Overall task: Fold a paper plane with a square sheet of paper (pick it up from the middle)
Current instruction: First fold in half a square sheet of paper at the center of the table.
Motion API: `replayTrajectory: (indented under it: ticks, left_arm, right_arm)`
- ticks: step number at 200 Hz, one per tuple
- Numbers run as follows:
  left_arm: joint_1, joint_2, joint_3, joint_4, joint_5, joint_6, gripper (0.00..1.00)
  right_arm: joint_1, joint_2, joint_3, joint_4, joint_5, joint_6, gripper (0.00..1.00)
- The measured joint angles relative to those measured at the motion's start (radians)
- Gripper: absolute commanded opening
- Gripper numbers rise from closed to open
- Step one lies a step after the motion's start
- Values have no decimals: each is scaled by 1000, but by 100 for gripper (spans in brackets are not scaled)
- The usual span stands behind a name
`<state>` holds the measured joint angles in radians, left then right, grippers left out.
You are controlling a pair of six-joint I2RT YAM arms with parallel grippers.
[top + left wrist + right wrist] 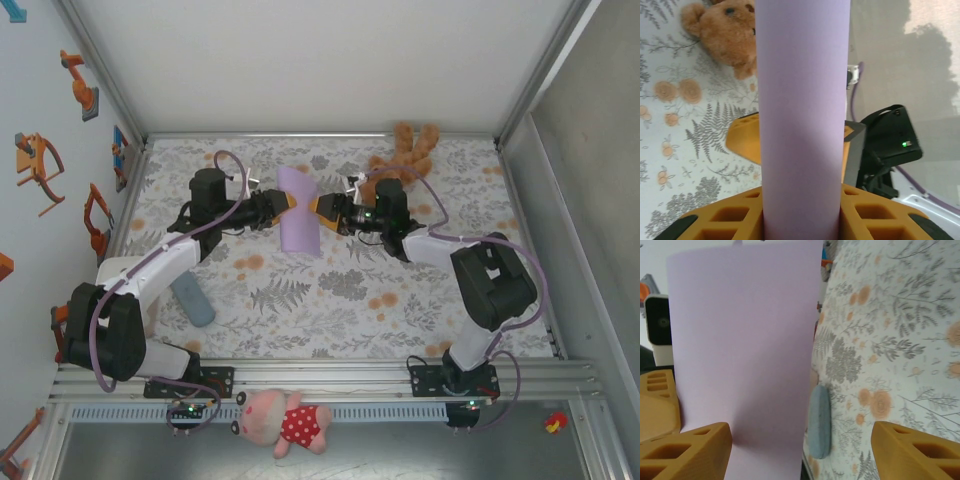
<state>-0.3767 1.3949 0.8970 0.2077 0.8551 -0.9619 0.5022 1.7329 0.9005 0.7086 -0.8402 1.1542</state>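
Orange fingers (730,220) of the left gripper (286,203) are clamped on one edge of the thin pale lilac square sheet of paper (298,225), holding it between the two arms, apparently raised off the floral-patterned bench (330,300). Opposite, the right gripper (317,205) has its jaws wide apart around the sheet, closing on it. Pickup looks done. The sheet appears bent into a narrow strip, perhaps a first lengthwise fold. Nose folds, wings and a sharp tip are all left.

Setting: robotics lab test cell. Evidence: aluminium-framed white enclosure (300,134); arm mounting rail (330,385), 6 o'clock; robot-arm stickers (40,165), 9 o'clock.
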Motion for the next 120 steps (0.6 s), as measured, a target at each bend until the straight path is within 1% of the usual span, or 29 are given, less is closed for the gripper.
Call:
replayTrajectory:
  ticks: [15, 48, 62, 90, 117, 120]
  left_arm:
    - [4, 1, 0, 13, 13, -14, 33]
    - [19, 7, 0, 6, 21, -19, 32]
    - [27, 9, 0, -3, 21, -18, 32]
    - [43, 9, 0, -29, 21, -14, 31]
    - [51, 9, 0, -58, 21, -6, 31]
    - [52, 9, 0, -61, 21, -6, 31]
  right_arm:
    - [3, 10, 0, 56, -24, 34, 67]
    - [4, 9, 0, 138, -54, 82, 51]
    - [4, 8, 0, 151, -60, 90, 44]
    - [4, 8, 0, 164, -60, 103, 36]
    - [4, 8, 0, 171, -60, 109, 23]
    - [4, 8, 0, 172, -61, 106, 21]
